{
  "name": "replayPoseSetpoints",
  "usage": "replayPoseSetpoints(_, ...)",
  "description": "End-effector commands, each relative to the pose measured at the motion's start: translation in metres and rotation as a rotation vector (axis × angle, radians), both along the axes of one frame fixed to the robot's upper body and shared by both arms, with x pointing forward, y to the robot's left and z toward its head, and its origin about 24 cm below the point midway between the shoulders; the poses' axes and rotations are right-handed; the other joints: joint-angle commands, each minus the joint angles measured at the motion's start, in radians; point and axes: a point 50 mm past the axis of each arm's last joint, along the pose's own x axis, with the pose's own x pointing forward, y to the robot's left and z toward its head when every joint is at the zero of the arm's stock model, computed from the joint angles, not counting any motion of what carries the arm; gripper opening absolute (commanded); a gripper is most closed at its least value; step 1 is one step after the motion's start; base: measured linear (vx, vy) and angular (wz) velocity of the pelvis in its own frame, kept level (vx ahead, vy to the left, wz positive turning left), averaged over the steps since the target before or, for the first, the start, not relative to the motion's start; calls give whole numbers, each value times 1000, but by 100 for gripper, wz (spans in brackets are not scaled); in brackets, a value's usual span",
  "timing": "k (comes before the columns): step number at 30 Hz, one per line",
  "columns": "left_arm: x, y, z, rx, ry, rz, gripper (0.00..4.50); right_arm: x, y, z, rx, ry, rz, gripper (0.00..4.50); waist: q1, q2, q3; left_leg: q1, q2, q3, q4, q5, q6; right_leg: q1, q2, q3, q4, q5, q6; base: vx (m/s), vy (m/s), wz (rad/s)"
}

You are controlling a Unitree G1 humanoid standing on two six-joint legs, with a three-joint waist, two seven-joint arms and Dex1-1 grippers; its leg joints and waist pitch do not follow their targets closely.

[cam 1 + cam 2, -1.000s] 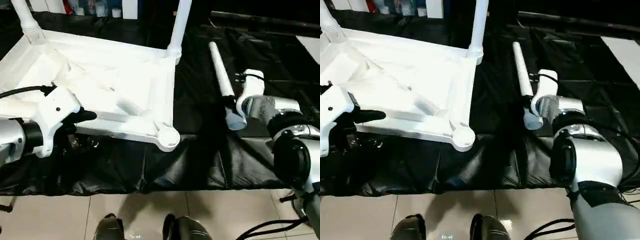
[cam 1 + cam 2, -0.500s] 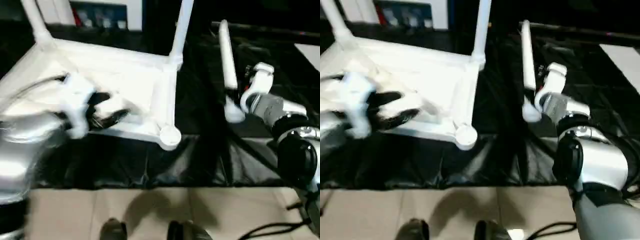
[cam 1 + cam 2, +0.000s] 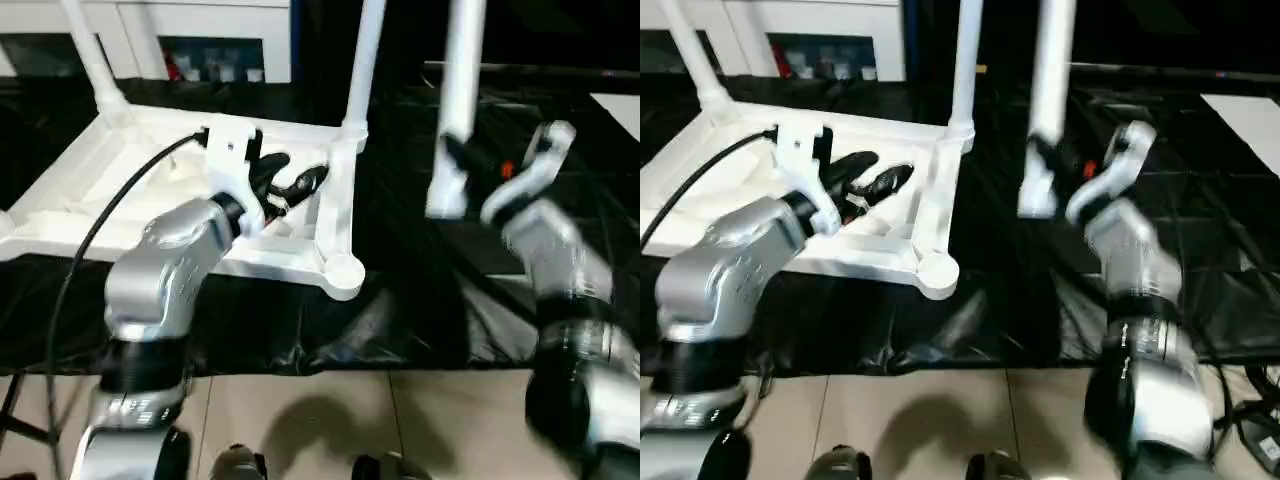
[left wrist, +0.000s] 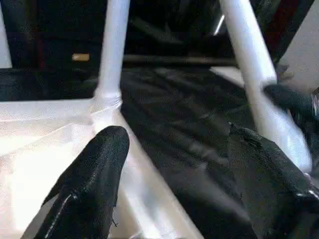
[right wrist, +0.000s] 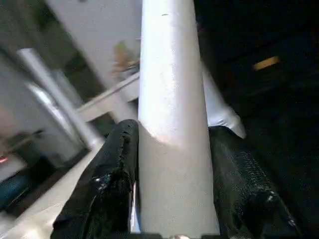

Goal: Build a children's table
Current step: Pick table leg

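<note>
The children's table top (image 3: 120, 170) lies upside down on black cloth, white and ribbed. Two legs stand in its far corner sockets, one far left (image 3: 92, 60), one far right (image 3: 364, 60). The near right corner socket (image 3: 341, 270) holds nothing. My left gripper (image 3: 292, 180) hovers open over the top's right side, with nothing between its black fingers (image 4: 94, 184). To the right of the top, my right gripper (image 3: 470, 165) is shut on a third white leg (image 3: 457, 110), held upright off the cloth with its wide end down. The leg (image 5: 172, 124) sits tight between the pads.
The black-draped table (image 3: 420, 300) ends at a front edge, with tiled floor (image 3: 330, 420) below. A white cabinet with glass doors (image 3: 215, 45) stands behind. A black cable (image 3: 110, 220) loops from my left forearm across the top's near left.
My right gripper has lifted the leg off the cloth and tipped it upright. My left arm has risen and swung right over the table top. The camera has tilted too.
</note>
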Motion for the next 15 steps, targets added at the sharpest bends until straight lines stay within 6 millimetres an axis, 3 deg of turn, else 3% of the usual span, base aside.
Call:
replayPoseSetpoints(1, 1, -4, 2, -38, 19, -33, 354, -5, 2, 25, 17, -114, 55, 183, 10, -4, -116, 10, 5, 1, -62, -185, 55, 79, -55, 42, -100, -316, -150, 0, 0, 0)
replayPoseSetpoints(3, 1, -7, 3, -57, 30, -58, 382, -12, 3, 24, 28, -123, 83, 183, 6, -6, -113, 9, 4, 2, -62, -200, 52, 76, -54, 39, -107, -363, -135, 0, 0, 0)
replayPoseSetpoints(4, 0, -11, 4, -91, 44, -89, 382, -19, 3, 24, 46, -140, 113, 183, 10, -7, -112, 11, 1, 5, -62, -194, 56, 76, -54, 41, -116, -406, -104, 0, 0, 0)
replayPoseSetpoints(6, -4, -19, 9, -197, 83, -165, 392, -39, 10, 26, 89, -176, 197, 183, 13, -9, -112, 9, -1, 7, -61, -181, 61, 77, -53, 41, -119, -414, -88, 0, 0, 0)
replayPoseSetpoints(7, -4, -22, 11, -237, 96, -186, 402, -48, 13, 27, 102, -182, 237, 183, 24, -7, -116, 12, 5, 4, -63, -167, 69, 75, -54, 42, -117, -391, -89, 0, 0, 0)
replayPoseSetpoints(9, -5, -24, 12, -257, 103, -196, 414, -53, 16, 28, 107, -184, 260, 183, 23, -11, -120, 8, 7, -1, -67, -174, 66, 75, -53, 34, -117, -387, -89, 0, 0, 0)
replayPoseSetpoints(10, -5, -30, 14, -323, 128, -226, 423, -61, 25, 27, 103, -184, 342, 183, 24, -12, -120, 13, 7, 1, -66, -189, 57, 72, -56, 32, -122, -422, -83, 0, 0, 0)
replayPoseSetpoints(13, -7, -39, 21, -386, 128, -292, 438, -63, 34, 23, 95, -160, 398, 183, 18, -22, -117, 8, 6, 1, -68, -201, 50, 74, -56, 29, -129, -458, -63, 0, 0, 0)
replayPoseSetpoints(14, -8, -42, 24, -406, 129, -313, 445, -62, 37, 22, 91, -153, 405, 183, 20, -18, -119, 9, 5, 0, -68, -199, 47, 73, -58, 30, -129, -463, -58, 0, 0, 0)
replayPoseSetpoints(15, -9, -45, 26, -435, 137, -330, 445, -61, 41, 20, 80, -145, 416, 183, 17, -23, -116, 12, 7, 1, -69, -213, 44, 67, -59, 29, -138, -488, -46, 0, 0, 0)
